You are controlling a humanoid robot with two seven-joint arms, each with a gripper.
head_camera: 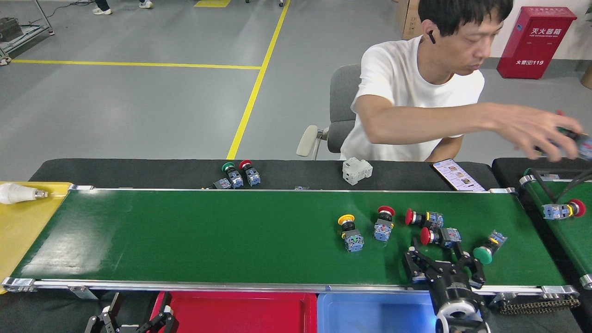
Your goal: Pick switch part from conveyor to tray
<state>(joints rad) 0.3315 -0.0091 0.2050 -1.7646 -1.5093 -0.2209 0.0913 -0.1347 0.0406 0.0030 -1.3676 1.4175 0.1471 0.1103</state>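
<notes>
Several switch parts lie at the right of the conveyor (208,236): a yellow-capped one (350,231), an upright red-capped one (384,224), two red-capped ones on their sides (423,218) (439,237), and a green-capped one (489,249). My right gripper (441,260) reaches over the near rail, open, its fingers spread just short of the nearer red-capped part and holding nothing. My left gripper (133,318) sits low at the bottom left beside the red tray (240,312), open and empty. A blue tray (379,312) lies under my right arm.
A person seated behind the belt stretches a hand (545,132) with a switch over the narrow right belt (571,231), where another switch (562,210) lies. A phone (458,175), a white breaker (356,170) and three switches (240,175) rest on the black table. A yellow tray (18,231) holds a bulb.
</notes>
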